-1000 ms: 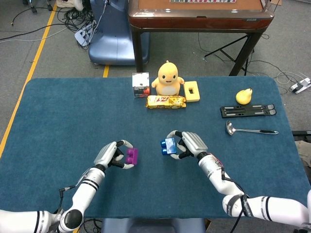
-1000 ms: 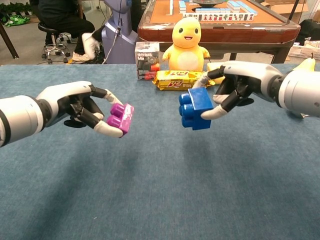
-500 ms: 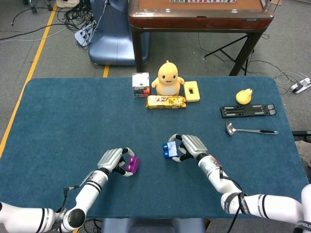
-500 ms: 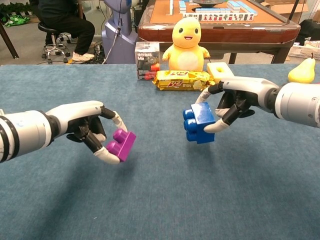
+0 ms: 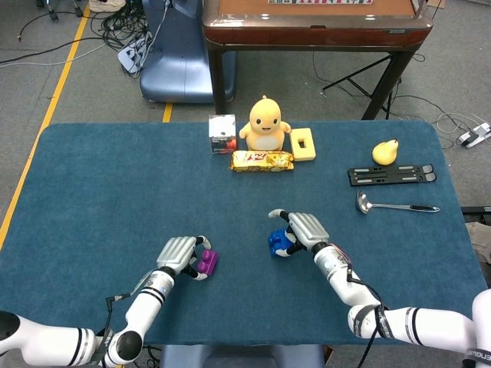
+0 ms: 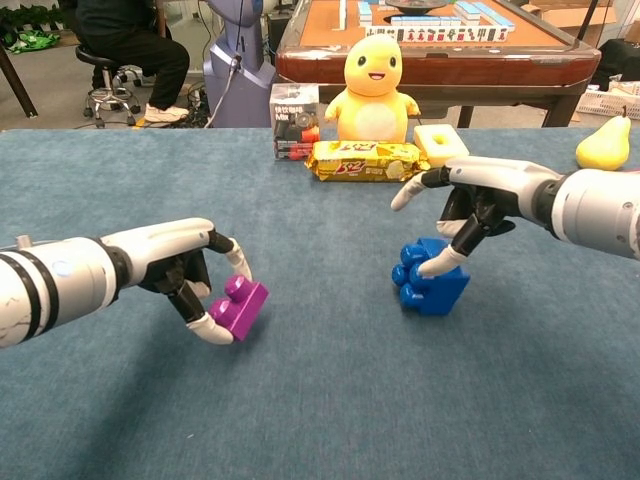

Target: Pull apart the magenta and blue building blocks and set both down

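The magenta block [image 5: 207,263] [image 6: 240,306] is low over the blue table top [image 5: 107,192], pinched between the thumb and a finger of my left hand [image 5: 178,253] [image 6: 185,270]. Off to its right, the blue block [image 5: 281,242] [image 6: 432,283] lies on the table, separate from the magenta one. My right hand [image 5: 305,228] [image 6: 480,195] hovers over it with fingers spread. Its thumb tip touches the block's top, and one finger points away to the left. The two blocks are about two hand widths apart.
At the back middle stand a yellow duck toy [image 5: 265,124], a small box [image 5: 222,133], a snack bar [image 5: 262,160] and a yellow block with a hole [image 5: 303,143]. To the right are a pear [image 5: 386,152], a black stand [image 5: 391,175] and a ladle [image 5: 395,205].
Both hands have lowered towards the table. The blue block has come down onto the surface and the right hand's fingers have spread off it. The left hand still holds the magenta block.
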`<state>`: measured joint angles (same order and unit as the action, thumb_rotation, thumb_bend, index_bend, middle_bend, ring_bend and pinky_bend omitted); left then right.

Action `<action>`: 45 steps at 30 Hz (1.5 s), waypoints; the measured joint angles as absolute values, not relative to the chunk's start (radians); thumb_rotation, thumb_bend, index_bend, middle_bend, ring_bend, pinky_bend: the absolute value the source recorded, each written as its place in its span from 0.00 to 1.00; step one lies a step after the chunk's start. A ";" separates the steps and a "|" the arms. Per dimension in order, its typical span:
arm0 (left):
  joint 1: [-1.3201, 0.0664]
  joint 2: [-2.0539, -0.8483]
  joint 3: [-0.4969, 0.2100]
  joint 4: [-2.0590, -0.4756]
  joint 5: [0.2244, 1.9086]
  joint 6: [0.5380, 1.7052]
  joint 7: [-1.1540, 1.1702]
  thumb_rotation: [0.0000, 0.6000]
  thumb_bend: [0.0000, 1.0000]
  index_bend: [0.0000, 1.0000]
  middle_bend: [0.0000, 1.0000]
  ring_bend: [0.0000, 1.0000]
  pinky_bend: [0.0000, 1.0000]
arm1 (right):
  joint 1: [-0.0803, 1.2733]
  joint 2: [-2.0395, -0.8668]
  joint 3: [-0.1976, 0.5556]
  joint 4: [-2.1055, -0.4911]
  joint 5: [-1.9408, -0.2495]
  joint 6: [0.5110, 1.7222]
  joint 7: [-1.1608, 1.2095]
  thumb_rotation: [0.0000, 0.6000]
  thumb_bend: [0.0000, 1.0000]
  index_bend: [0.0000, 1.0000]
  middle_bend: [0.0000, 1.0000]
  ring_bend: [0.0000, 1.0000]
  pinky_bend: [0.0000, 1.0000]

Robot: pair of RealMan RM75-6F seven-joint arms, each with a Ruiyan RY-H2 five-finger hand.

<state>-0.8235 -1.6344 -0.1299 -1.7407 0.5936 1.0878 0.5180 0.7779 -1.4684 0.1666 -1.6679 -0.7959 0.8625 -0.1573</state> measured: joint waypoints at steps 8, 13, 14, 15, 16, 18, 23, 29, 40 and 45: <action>-0.825 -1.641 -0.131 -1.733 0.582 1.093 0.542 1.00 0.00 0.34 1.00 1.00 1.00 | 0.763 -1.450 0.174 -1.696 -0.824 0.887 -0.149 1.00 0.00 0.19 1.00 1.00 1.00; -0.823 -1.632 -0.131 -1.745 0.577 1.101 0.555 1.00 0.00 0.21 1.00 1.00 1.00 | 0.746 -1.417 0.172 -1.740 -0.851 0.921 -0.157 1.00 0.00 0.19 1.00 1.00 1.00; -0.822 -1.630 -0.131 -1.750 0.578 1.104 0.556 1.00 0.00 0.20 1.00 1.00 1.00 | 0.742 -1.410 0.172 -1.750 -0.857 0.929 -0.159 1.00 0.00 0.19 1.00 1.00 1.00; -0.820 -1.625 -0.130 -1.757 0.580 1.108 0.556 1.00 0.00 0.19 1.00 1.00 1.00 | 0.738 -1.402 0.171 -1.759 -0.862 0.936 -0.160 1.00 0.00 0.19 1.00 1.00 1.00; -0.818 -1.620 -0.130 -1.764 0.583 1.112 0.556 1.00 0.00 0.19 1.00 1.00 1.00 | 0.731 -1.390 0.171 -1.773 -0.870 0.948 -0.162 1.00 0.00 0.19 1.00 1.00 1.00; -0.811 -1.604 -0.129 -1.787 0.593 1.126 0.557 1.00 0.00 0.18 1.00 0.99 1.00 | 0.719 -1.369 0.168 -1.797 -0.884 0.966 -0.165 1.00 0.00 0.19 1.00 1.00 1.00; -0.779 -1.536 -0.121 -1.857 0.644 1.184 0.552 1.00 0.00 0.17 1.00 0.92 1.00 | 0.673 -1.286 0.154 -1.870 -0.924 1.033 -0.181 1.00 0.00 0.19 0.97 0.98 1.00; -0.715 -1.449 -0.102 -1.911 0.767 1.284 0.525 1.00 0.00 0.17 0.89 0.83 1.00 | 0.597 -1.165 0.123 -1.956 -0.978 1.118 -0.198 1.00 0.00 0.21 0.80 0.83 0.99; -0.559 -1.322 -0.031 -1.885 1.091 1.468 0.437 1.00 0.00 0.18 0.60 0.61 0.85 | 0.456 -0.987 0.036 -2.009 -1.186 1.181 -0.119 1.00 0.00 0.21 0.39 0.41 0.53; -0.474 -1.234 -0.001 -1.871 1.145 1.528 0.416 1.00 0.00 0.18 0.50 0.52 0.76 | 0.385 -0.971 0.007 -1.965 -1.282 1.262 -0.101 1.00 0.00 0.21 0.37 0.39 0.50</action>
